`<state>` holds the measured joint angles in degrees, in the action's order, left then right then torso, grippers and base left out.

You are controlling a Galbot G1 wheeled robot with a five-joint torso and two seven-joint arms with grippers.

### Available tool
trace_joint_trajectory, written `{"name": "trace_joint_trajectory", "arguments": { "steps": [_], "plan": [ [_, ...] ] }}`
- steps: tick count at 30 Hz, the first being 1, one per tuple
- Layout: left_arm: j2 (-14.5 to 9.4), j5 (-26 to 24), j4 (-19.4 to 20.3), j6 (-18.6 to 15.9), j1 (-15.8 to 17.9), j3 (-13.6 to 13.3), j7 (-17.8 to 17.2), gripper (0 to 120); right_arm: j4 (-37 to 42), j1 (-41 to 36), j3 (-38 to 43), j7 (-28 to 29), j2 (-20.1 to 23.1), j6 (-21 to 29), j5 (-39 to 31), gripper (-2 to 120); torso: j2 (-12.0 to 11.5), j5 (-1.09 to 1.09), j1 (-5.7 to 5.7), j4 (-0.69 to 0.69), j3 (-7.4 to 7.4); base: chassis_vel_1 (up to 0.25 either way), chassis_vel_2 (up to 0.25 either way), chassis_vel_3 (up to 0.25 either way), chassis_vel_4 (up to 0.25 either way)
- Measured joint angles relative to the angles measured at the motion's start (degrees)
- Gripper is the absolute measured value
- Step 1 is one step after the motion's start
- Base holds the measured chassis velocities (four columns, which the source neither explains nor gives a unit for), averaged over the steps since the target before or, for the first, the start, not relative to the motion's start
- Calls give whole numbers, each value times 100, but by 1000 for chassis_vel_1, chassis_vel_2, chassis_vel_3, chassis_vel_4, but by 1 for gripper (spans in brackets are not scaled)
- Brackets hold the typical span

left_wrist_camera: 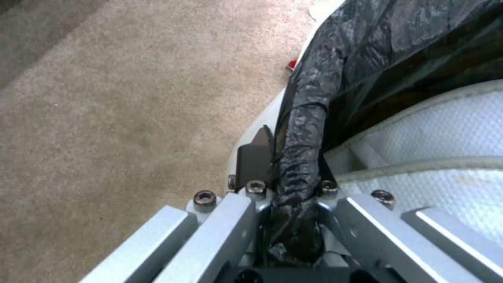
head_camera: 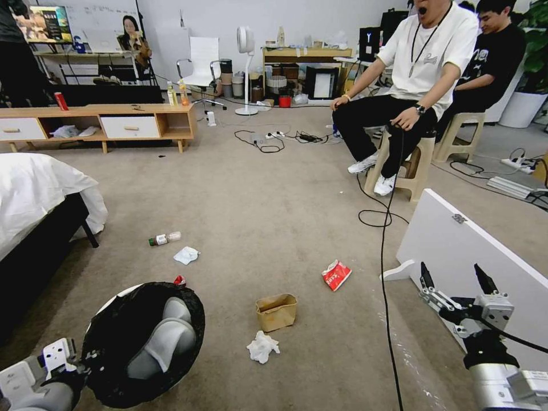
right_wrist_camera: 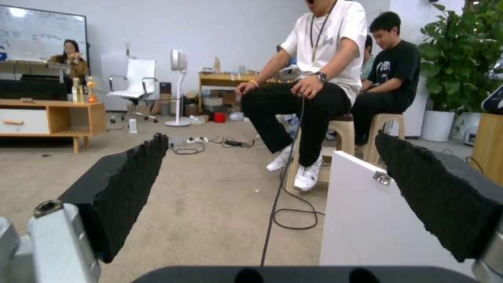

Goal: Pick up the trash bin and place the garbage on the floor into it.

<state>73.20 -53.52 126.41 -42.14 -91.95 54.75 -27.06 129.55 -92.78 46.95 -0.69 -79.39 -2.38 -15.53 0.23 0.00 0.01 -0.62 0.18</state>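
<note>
Two grippers were in play. The left gripper (head_camera: 85,359), at the near left, was clamped on the rim of the trash bin (head_camera: 142,342), its fingers (left_wrist_camera: 254,161) pinching the white rim and the rolled edge of the black bag between them. The bin hung tilted, its mouth facing the head camera, with a grey-white padded item showing inside the opening.

The garbage lay scattered on the floor (head_camera: 274,217), all to the right of or beyond the held bin. A small red piece (head_camera: 180,280) sat just at the bin's far edge. Farther off lay a crumpled tissue (head_camera: 186,254) and the small bottle (head_camera: 164,238) on its side. The brown paper bag (head_camera: 277,311) stood to the right of the bin, with another crumpled tissue (head_camera: 262,346) just nearer than it, and the red-and-white packet (head_camera: 336,274) farther right.

The right gripper (head_camera: 454,282) hovered at the near right, jaws spread wide and holding nothing, beside a white board (head_camera: 456,251), well apart from the litter.
</note>
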Motion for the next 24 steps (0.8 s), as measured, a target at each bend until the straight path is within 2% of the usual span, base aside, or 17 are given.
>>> {"name": "trace_joint_trajectory", "arguments": {
  "steps": [14,24],
  "plan": [
    [4,8,0,0,8,-6,4,1,-1,-23,-11,-4,-16,-5,4,100,0,0,0,0,0,-67,60,57,-64],
    [4,26,-13,0,7,-18,19,1,19,-34,-23,18,15,54,109,100,0,0,0,0,1,-7,11,7,-9]
  ]
}}
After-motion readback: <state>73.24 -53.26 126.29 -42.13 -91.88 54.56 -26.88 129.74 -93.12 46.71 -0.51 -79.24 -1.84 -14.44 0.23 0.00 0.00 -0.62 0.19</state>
